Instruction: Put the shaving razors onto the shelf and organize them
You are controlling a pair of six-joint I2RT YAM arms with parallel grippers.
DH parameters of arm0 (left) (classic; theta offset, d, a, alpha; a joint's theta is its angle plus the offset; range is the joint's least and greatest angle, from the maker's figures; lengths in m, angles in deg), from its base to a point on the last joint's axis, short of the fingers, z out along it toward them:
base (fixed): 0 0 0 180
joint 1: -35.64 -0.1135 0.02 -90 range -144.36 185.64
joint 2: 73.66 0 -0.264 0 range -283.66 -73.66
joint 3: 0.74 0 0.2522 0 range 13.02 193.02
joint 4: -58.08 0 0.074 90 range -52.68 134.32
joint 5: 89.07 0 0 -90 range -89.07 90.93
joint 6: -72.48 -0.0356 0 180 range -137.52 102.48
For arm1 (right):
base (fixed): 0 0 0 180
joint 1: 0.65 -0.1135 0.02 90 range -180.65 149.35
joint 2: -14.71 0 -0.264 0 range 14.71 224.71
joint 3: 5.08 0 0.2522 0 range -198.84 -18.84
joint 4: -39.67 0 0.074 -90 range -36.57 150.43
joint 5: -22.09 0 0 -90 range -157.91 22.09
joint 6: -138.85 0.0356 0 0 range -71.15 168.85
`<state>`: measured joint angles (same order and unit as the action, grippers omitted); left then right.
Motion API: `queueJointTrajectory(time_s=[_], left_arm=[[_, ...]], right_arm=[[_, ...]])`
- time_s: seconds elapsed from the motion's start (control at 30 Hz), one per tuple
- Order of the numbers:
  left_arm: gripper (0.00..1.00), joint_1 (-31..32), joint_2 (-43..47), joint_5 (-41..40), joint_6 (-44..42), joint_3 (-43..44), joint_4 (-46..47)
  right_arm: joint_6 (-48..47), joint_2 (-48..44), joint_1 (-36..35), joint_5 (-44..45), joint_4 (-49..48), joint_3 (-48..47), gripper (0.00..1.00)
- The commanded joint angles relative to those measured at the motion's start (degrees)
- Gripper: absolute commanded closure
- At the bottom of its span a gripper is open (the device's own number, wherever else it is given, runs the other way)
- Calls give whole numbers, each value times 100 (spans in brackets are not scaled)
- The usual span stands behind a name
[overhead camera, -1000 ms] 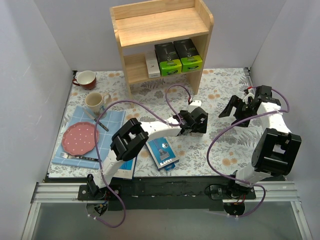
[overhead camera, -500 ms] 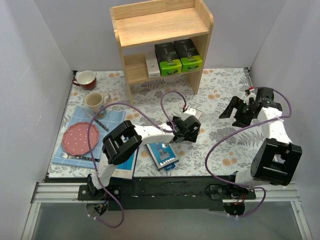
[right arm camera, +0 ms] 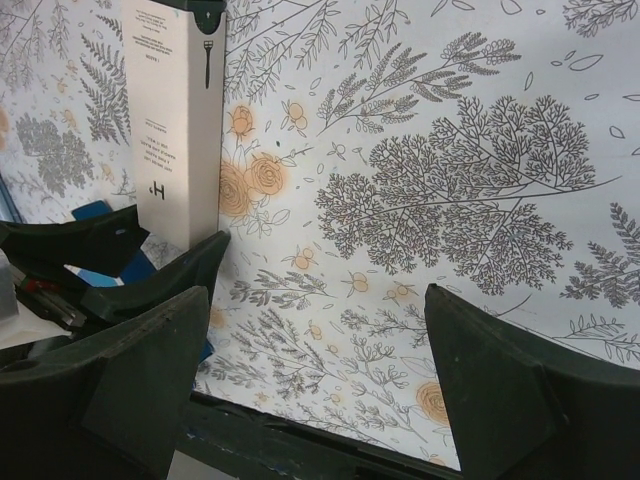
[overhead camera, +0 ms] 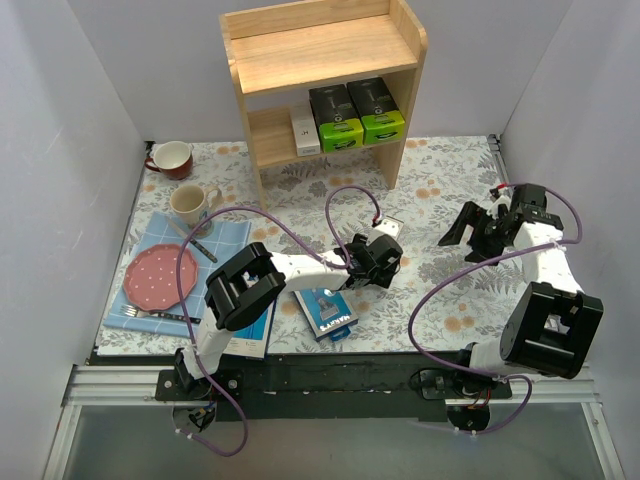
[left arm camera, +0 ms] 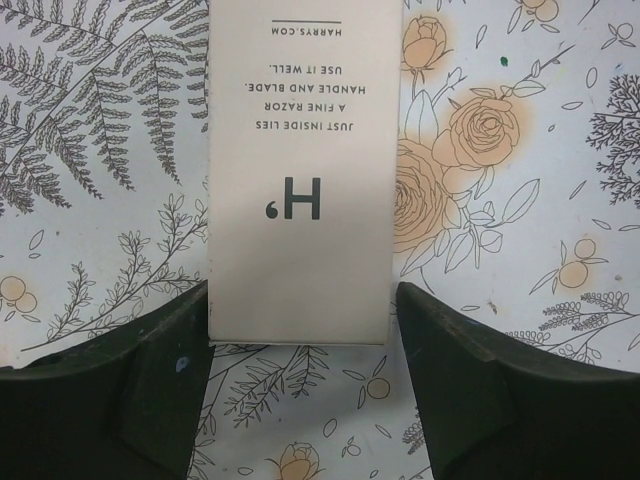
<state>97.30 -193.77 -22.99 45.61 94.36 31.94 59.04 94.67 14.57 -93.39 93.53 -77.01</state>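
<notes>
Low over the counter (overhead camera: 440,180), the outstretched left arm (overhead camera: 300,265) is closing its open fingers (left arm camera: 160,380) astride a white box (left arm camera: 298,150) pointing toward the far edge.

White box (left arm camera: 298,170): far end cut off by left wrist view's top edge. From above, left gripper (overhead camera: 383,245) hides most of it. Blue pack (overhead camera: 262,338) only slightly under left arm. Box's fine print unreadable in right wrist view.

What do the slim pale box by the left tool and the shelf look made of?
The slim pale box looks like matte paperboard: flat printed faces, crisp edges, no glare. The shelf is probably light unpainted wood, with visible grain.
</notes>
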Motion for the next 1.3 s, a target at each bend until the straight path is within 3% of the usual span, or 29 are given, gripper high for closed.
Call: queueJointTrajectory(time_s=[0.0, 0.07, 0.17, 0.23, 0.47, 0.77, 0.8, 0.83, 1.1, 1.27], left_arm=[[35, -67, 147, 19, 138, 92, -80], [39, -120, 111, 71, 173, 154, -89], [57, -155, 76, 90, 68, 241, -10], [63, -155, 198, 46, 24, 277, -10], [69, -146, 1303, 116, -301, -188, 113], [84, -102, 2791, 177, -1180, -1190, 306], [96, -94, 2983, 186, -1268, -1234, 315], [100, -94, 3107, 177, -1425, -1356, 350], [100, -260, 4188, 186, -1682, -1727, 123], [100, -1033, 4610, 186, -1068, -1473, -492]], right_arm=[[-88, -288, 51, 25, -134, 130, 5], [-105, -324, 77, 25, -134, 227, 5], [-123, -341, 112, 34, -99, 280, 5], [-132, -324, 130, 42, -81, 245, 5], [-229, -69, 139, 165, -107, -53, 5], [-624, 248, 130, 508, 42, -457, 5], [-659, 309, 139, 595, 68, -510, 5], [-746, 335, 130, 631, 121, -554, 5], [-1185, 616, 130, 1044, 244, -1152, 5], [-1450, 740, 139, 1264, 253, -1232, 5]])
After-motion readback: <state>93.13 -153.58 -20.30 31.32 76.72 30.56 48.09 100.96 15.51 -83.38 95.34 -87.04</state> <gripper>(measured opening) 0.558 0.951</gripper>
